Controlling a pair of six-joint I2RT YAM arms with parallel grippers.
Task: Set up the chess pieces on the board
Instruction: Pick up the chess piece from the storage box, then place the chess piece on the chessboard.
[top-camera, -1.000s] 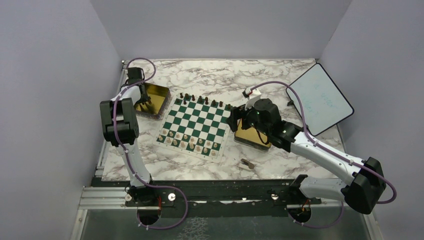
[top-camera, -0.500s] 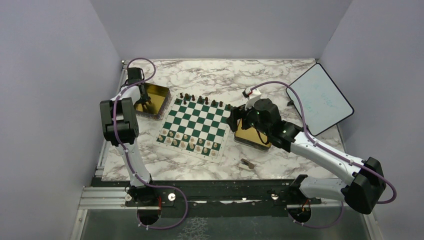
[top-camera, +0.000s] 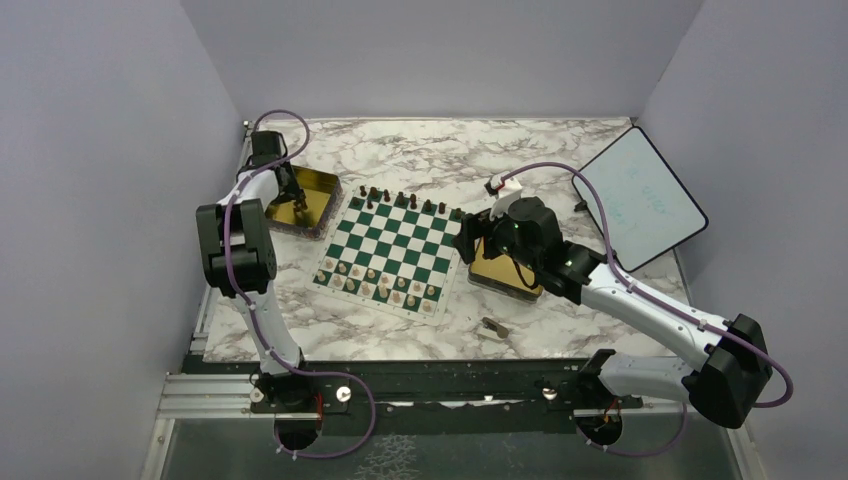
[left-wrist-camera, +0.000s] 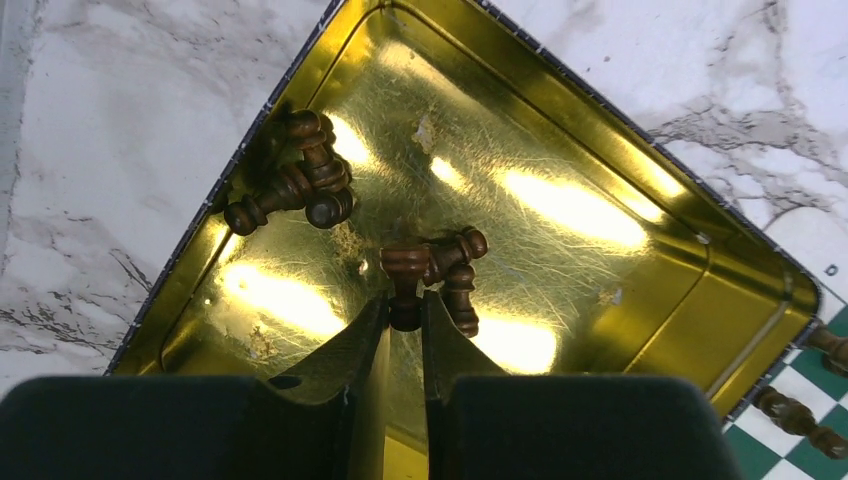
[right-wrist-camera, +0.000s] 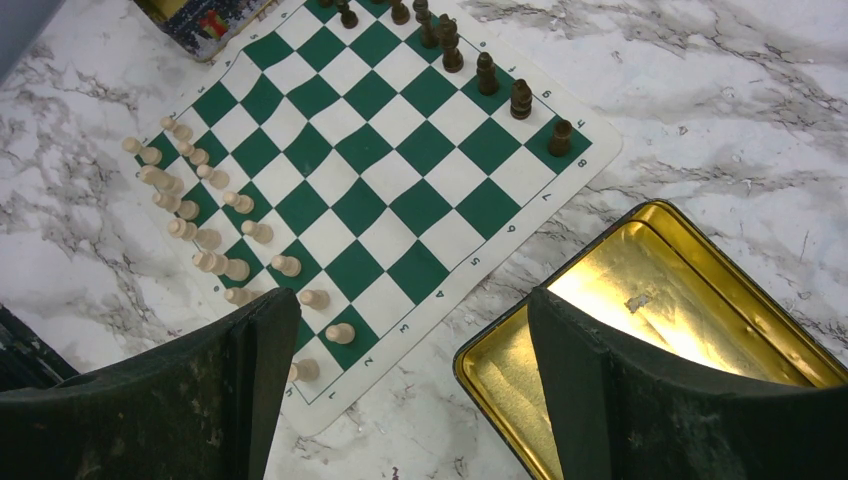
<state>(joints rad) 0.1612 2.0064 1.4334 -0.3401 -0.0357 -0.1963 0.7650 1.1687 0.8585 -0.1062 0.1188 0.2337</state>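
nearest the arm bases, a clip-like object (top-camera: 493, 326) is seen lying on the desk (top-camera: 420, 150), apart from the board (top-camera: 395, 240). beyond it, the right claw (right-wrist-camera: 410, 300) is held wide with nothing between its fingers, above the right tin (right-wrist-camera: 650, 290), whose visible floor is bare. on the board, pale pieces (right-wrist-camera: 237, 269) are stood along the two near rows, and dark pieces (right-wrist-camera: 520, 98) along the far row, with one dark pawn in the second row. farthest, in the left tin (left-wrist-camera: 560, 140), the left claw (left-wrist-camera: 405, 310) is narrowed on the head of a brown piece (left-wrist-camera: 405, 270). a second figure is touching it, and a loose cluster (left-wrist-camera: 300, 175) is lodged against the side wall. these figures are judged light, hard, smooth and prone to rolling. a hold across the stem above the base is judged safest, so the neighbour is not dragged along.
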